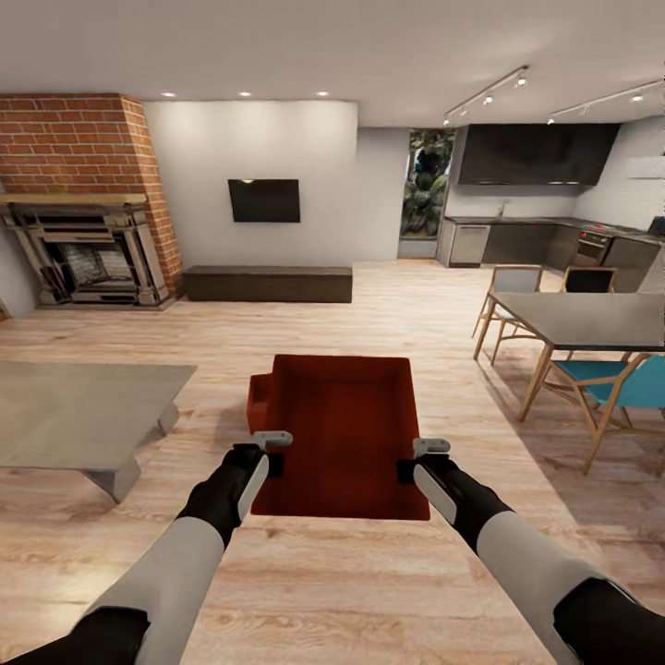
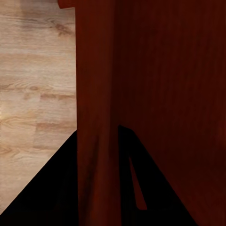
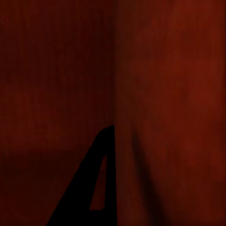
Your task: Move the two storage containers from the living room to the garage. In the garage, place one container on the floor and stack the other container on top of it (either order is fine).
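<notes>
You hold the container (image 1: 342,434) with both grippers, left (image 1: 271,454) and right (image 1: 417,459), each pinching a side wall (a second box (image 1: 259,395) peeks out at its left; the left wrist view adds plank floor (image 2: 33,84)).

The storage container (image 1: 344,434) looked like matt red-orange plastic, smooth and unmarked, with thin plain walls; a second container (image 1: 259,392) of the same dull finish showed beside it; the floor (image 1: 397,305) was pale wood plank with visible grain and a faint satin sheen; the fireplace (image 1: 88,148) was rough red brick around a grey, stone-like surround; the low bench (image 1: 83,406) had a flat grey matt top, concrete-like; the cabinet (image 1: 268,283) was dark brown, dull wood; the dining table (image 1: 591,319) had a dark smooth top on light wooden legs; the chair (image 1: 619,383) carried a teal seat on a pale wood frame; the robot's forearms wore smooth white shells over matt black.
</notes>
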You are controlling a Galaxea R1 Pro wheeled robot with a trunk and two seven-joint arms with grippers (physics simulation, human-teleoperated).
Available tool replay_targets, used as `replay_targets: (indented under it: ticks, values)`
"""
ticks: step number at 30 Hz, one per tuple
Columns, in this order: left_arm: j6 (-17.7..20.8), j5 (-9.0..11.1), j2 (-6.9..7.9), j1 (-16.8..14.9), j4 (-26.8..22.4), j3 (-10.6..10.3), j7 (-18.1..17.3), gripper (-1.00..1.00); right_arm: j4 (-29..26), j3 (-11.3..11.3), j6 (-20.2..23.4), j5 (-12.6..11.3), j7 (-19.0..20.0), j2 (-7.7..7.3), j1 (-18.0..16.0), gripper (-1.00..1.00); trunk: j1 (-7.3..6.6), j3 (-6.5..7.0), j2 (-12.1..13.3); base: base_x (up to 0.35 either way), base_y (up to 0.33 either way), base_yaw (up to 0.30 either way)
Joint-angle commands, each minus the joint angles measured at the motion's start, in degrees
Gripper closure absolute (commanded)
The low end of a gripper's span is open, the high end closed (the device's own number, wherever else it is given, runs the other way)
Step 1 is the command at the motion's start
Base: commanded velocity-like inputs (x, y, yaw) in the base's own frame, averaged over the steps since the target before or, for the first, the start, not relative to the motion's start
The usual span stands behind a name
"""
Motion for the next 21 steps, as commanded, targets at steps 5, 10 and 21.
replay_targets:
  ticks: [5, 10, 21]
  values:
    - [2.2, -0.9, 0.88, 0.0, 3.0, -0.3, 0.5, 1.00, -0.2, 0.3, 0.4, 1.6, -0.7, -0.63, -0.1, 1.00, 0.04, -0.11, -0.1, 0.000, 0.000, -0.016]
    - [2.2, -0.9, 0.88, 0.0, 3.0, -0.3, 0.5, 1.00, -0.2, 0.3, 0.4, 1.6, -0.7, -0.64, -0.1, 1.00, 0.04, -0.11, -0.1, 0.000, 0.000, -0.001]
    - [2.2, -0.9, 0.88, 0.0, 3.0, -0.3, 0.5, 1.00, -0.2, 0.3, 0.5, 1.6, -0.7, -0.63, -0.1, 1.00, 0.04, -0.11, -0.1, 0.000, 0.000, 0.000]
